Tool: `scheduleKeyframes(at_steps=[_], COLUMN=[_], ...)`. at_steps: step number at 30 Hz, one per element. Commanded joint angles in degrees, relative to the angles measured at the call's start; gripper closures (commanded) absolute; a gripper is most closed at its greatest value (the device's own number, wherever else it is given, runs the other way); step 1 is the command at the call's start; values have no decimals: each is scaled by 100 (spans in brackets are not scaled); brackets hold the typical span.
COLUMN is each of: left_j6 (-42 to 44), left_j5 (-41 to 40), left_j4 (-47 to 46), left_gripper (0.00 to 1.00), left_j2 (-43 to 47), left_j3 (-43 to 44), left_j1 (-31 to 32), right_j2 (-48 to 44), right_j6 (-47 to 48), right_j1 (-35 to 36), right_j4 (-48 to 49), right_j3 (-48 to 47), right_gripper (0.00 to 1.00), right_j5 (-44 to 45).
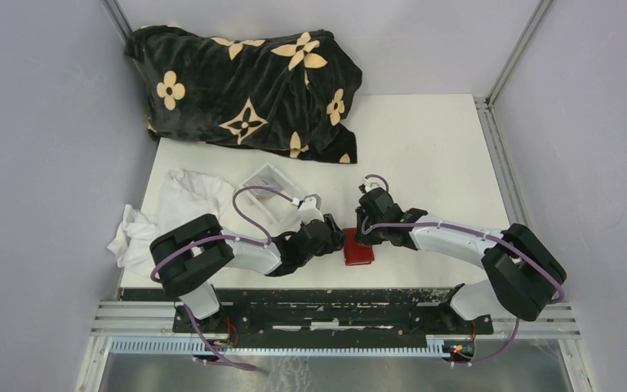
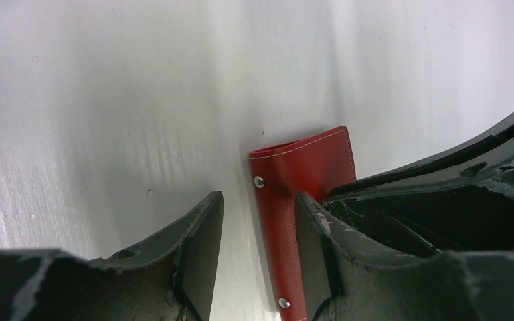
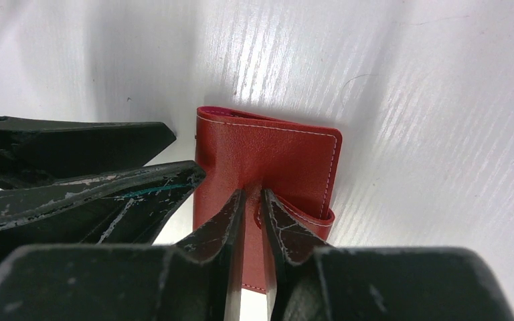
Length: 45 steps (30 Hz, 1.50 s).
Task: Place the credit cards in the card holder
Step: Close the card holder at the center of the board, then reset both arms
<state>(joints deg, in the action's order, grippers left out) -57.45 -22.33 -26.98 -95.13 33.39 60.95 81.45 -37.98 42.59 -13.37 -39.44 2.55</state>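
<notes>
Left gripper (image 2: 258, 200): jaws wide, nothing clamped. The wallet (image 2: 308, 160) lies flat on the table (image 2: 107, 100) between its fingers, close against the right-hand one (bare table shows beside the other). Right gripper (image 3: 254, 194): jaws narrow, a slit apart, tips just over the wallet's red face. The wallet is folded shut, and its tab wraps the edge right of those tips.

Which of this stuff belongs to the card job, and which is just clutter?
Job: card holder, left gripper, right gripper. No cards visible.
Lying about: blanket, white cloth, clear box.
</notes>
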Motion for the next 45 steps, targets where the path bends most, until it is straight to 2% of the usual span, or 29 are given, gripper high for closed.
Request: scheduleKeyframes(at_steps=[1,8,13,22,27,31,37,40,45], left_j6=[-14,30,39,70,284,808,2067,2485,3046], left_j5=[-54,-96,-112,-190,-415,-811,-1765,-2236,-3563], left_j4=[264,307,316,360,361,203,356,397,115], left_gripper=[48,46,46,46,44,42,35,34,32], left_j2=[-3,82,102,157,304,622,1313,1713,2502], left_j3=[69,89,107,124,84,-48,17,-18,-444], left_j1=[32,34,30,32,31,34,31,55,71], right_j2=[-95,-676,-899,-1126,-1257,-1275,-1506,-1655,-1724], right_j6=[-90,-109,52,207,364,590,966,1224,1469], right_j1=[-74,-157,-163,-159,-160,-161,-184,-195,-193], right_j4=[7,456,391,245,147,72,-12,77,149], right_j3=[312,515,316,179,246,185,68,116,198], right_gripper=[79,74,70,70,70,71,68,62,58], right_j5=[199,-31,-133,-2,640,1484,2956,3514,4196])
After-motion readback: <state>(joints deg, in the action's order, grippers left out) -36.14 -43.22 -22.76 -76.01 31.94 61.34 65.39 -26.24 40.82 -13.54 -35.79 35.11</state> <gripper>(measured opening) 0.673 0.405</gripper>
